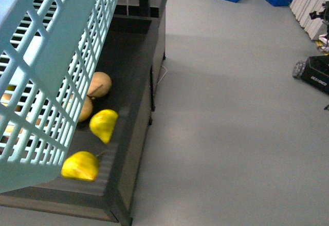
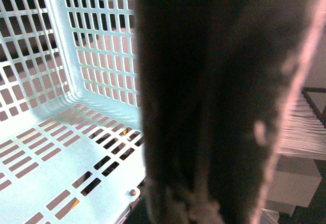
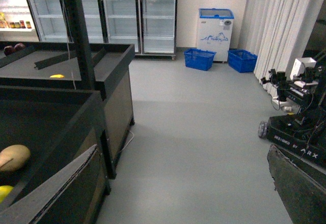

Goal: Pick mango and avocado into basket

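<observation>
Basket [image 1: 64,41]: light teal, lattice-sided, tilted, and very close to your front camera, filling the near left. It overlaps the left part of the dark display bin [image 1: 134,118]. The left wrist view looks into the basket [image 2: 86,107] at one inner corner and the slotted floor.

Mango, avocado: you cannot pick out either with confidence. In the bin, just right of the basket, lie two tan fruits, the farther [image 1: 98,83] touching the nearer [image 1: 85,109]. One yellow fruit [image 1: 104,125] lies just nearer than those, and a second yellow fruit [image 1: 80,166] nearer still, at the basket's lower edge. Small orange-yellow patches show through the lattice, too hidden to name.

Left gripper: a dark blurred mass [image 2: 214,107] covers the middle of the left wrist view. You cannot tell whether it is a finger, nor how the jaws stand.

Right gripper [image 3: 182,152]: its fingers [image 3: 66,193] are spread wide with only grey floor between them, gripping nothing. It sits to the right of the bin [image 3: 51,94], where a tan fruit [image 3: 14,157] shows.

Far side: two blue crates [image 3: 199,58] [image 3: 242,60], a chest freezer [image 3: 216,25], glass-door fridges [image 3: 122,15].
</observation>
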Controlling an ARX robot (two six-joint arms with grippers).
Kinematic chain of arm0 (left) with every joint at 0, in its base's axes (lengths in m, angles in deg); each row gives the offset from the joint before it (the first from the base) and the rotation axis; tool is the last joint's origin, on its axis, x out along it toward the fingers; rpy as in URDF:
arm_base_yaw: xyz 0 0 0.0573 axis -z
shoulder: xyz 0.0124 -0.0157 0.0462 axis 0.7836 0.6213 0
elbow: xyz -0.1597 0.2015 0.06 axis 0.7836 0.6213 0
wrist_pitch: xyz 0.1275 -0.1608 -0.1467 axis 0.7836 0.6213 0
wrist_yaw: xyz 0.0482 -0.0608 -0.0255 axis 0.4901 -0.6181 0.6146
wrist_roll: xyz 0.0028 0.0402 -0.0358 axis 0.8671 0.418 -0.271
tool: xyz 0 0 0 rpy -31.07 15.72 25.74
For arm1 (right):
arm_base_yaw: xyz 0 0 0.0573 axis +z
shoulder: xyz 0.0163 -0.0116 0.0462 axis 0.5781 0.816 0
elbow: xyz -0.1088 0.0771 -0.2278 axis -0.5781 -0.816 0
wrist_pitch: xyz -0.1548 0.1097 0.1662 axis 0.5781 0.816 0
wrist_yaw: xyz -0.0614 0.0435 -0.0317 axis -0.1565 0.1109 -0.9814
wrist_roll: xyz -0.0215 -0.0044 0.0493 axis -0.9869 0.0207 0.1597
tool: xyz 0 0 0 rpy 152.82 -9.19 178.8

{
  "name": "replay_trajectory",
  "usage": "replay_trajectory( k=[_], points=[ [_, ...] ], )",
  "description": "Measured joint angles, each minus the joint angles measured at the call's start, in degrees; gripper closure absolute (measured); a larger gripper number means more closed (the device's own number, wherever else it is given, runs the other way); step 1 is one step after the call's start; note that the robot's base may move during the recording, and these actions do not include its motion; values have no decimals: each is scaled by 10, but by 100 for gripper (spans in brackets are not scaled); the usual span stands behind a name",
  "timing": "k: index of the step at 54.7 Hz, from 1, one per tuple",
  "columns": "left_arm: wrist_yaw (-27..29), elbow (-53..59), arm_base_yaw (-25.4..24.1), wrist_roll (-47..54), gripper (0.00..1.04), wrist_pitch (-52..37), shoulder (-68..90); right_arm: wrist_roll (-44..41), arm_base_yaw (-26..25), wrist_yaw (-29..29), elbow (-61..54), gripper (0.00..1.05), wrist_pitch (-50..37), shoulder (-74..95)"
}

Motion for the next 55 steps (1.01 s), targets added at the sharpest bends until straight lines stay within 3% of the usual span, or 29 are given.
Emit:
replay_trajectory(
  k=[55],
  points=[
    [2, 0, 0, 0, 98, 0, 0, 0, 0, 0, 0, 8, 0, 0]
  ],
)
